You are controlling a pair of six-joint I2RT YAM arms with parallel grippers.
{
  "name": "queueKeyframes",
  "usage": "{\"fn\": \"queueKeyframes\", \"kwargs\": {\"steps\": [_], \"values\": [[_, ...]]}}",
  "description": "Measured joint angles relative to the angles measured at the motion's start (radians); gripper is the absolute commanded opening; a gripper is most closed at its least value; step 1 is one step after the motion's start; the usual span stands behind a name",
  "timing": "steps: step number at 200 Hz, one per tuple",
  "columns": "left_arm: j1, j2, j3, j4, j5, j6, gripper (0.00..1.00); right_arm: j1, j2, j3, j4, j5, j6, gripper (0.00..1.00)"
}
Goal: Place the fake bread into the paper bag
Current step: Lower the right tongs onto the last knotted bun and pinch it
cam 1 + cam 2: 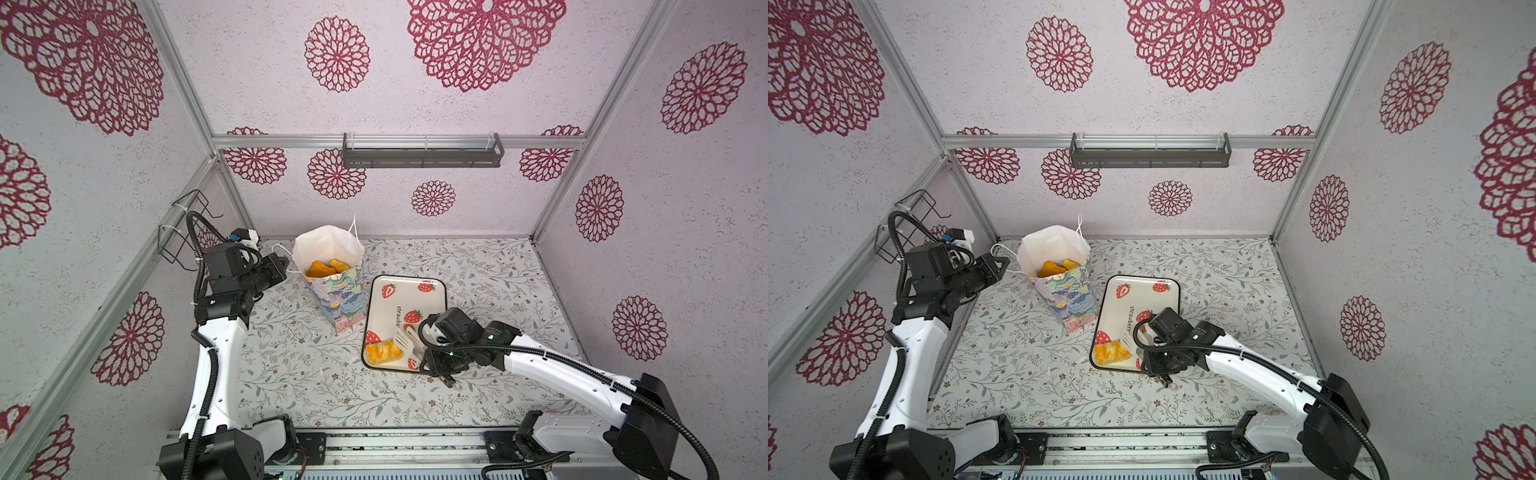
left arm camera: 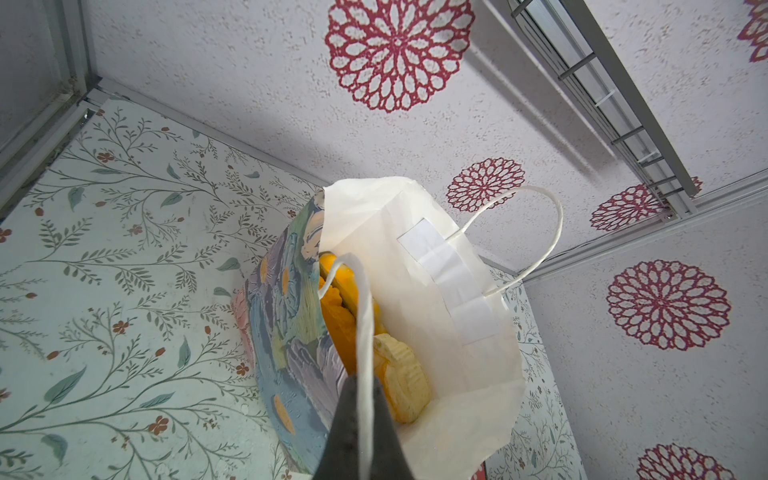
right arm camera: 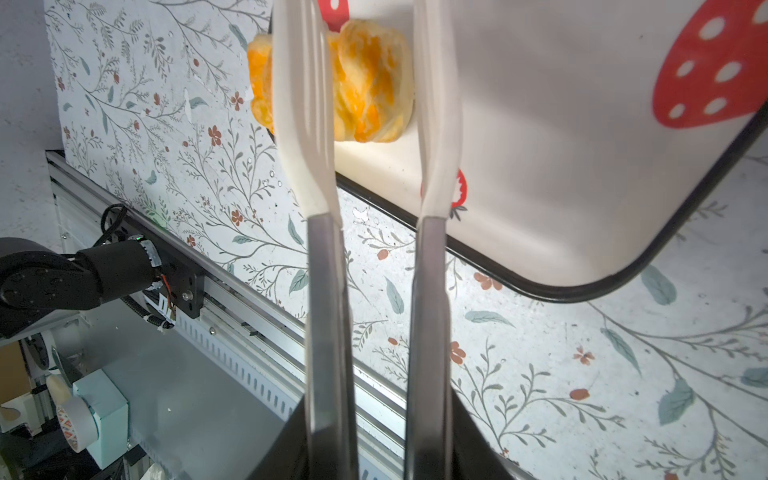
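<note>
In both top views the paper bag (image 1: 332,291) stands upright on the table (image 1: 291,374), with bread (image 1: 322,268) lying inside it. One piece of bread (image 1: 383,352) lies at the near end of the tray (image 1: 409,299), well apart from the bag. That gap is the main risk: a weak pinch could drop the piece on the way across.

In the left wrist view the left gripper (image 2: 361,436) is fully closed on the bag's cord handle (image 2: 365,332). A pull on that thin cord could tip the bag or fold its mouth shut.

In the right wrist view the right gripper (image 3: 374,449) is partly closed around the two arms of the tongs (image 3: 303,124), pressing them lightly. The tong tips stand apart, one over the piece and the other beside it, not yet squeezing it. The glossy piece could slide out sideways if the tips close off-centre. It could also be pushed over the tray's low rim (image 3: 582,286).
</note>
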Motion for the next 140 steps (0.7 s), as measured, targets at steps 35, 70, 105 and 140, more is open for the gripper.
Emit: {"fn": "queueKeyframes", "kwargs": {"steps": [35,70,105,140], "values": [[0.0,0.0,0.0,0.0,0.0,0.0,0.0,0.005,-0.001,-0.024,0.01,-0.001,0.011,0.39],[0.0,0.0,0.0,0.0,0.0,0.0,0.0,0.01,-0.003,-0.03,0.021,-0.004,0.024,0.39],[0.0,0.0,0.0,0.0,0.0,0.0,0.0,0.014,-0.005,-0.042,0.044,-0.011,0.029,0.39],[0.0,0.0,0.0,0.0,0.0,0.0,0.0,0.014,-0.005,-0.047,0.051,-0.018,0.032,0.39]]}}
